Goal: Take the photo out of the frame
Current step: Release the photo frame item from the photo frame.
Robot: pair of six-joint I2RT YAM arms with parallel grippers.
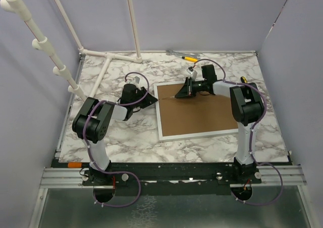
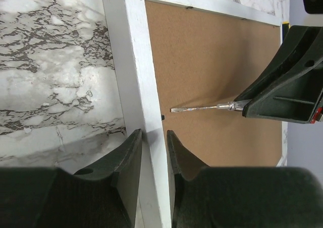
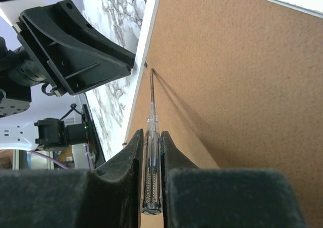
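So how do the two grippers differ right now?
The left gripper has its jaws astride the frame at its white rail, grip unclear; the right gripper is shut on a clear-handled screwdriver. The left sits at the edge, the right over the brown backing board. Both are black.

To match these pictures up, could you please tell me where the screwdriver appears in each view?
Top external: the screwdriver sits near centre, by the far-left corner of the frame.
Left wrist: the screwdriver lies right of centre, tip pointing left.
Right wrist: the screwdriver stands bottom centre, in the right gripper, tip up.
Shared landmark: the frame's white left rail.
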